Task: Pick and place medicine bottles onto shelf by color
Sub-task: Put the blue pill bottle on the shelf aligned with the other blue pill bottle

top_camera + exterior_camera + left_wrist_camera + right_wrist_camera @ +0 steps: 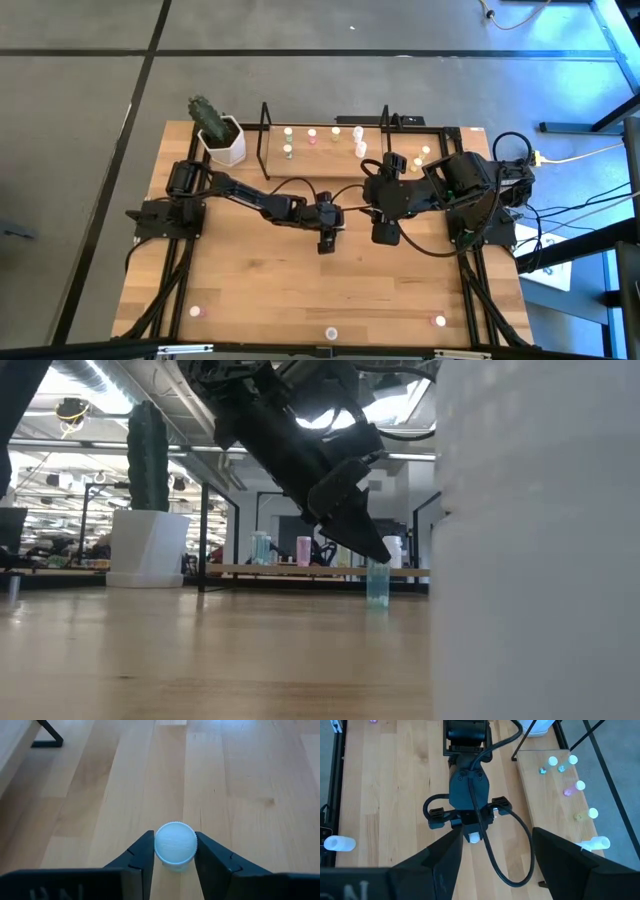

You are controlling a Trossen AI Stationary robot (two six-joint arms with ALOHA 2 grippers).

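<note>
A tiny blue-green medicine bottle [175, 845] with a pale cap stands upright on the wooden table near its middle, and my left gripper [174, 862] is shut on it. The low view shows the same bottle [377, 584] under the dark fingers. My right gripper [495, 865] hangs open high above the table, right of the left gripper [330, 222], with nothing between its fingers. The shelf [322, 152], a black wire rack with a wooden floor, stands at the far edge and holds several bottles [336, 133]. My left gripper pinches the bottle's cap [161, 856] between its two fingers, one on each side. The fingers [362, 540] come slanting down from the table's left. The bottle is upright with its base on the table.
A white pot with a cactus [220, 135] stands left of the shelf. Loose bottles stand near the front edge [196, 311] [438, 320], one close before the low camera [535, 540]. Two more [420, 160] are right of the shelf. Black rails line both table sides.
</note>
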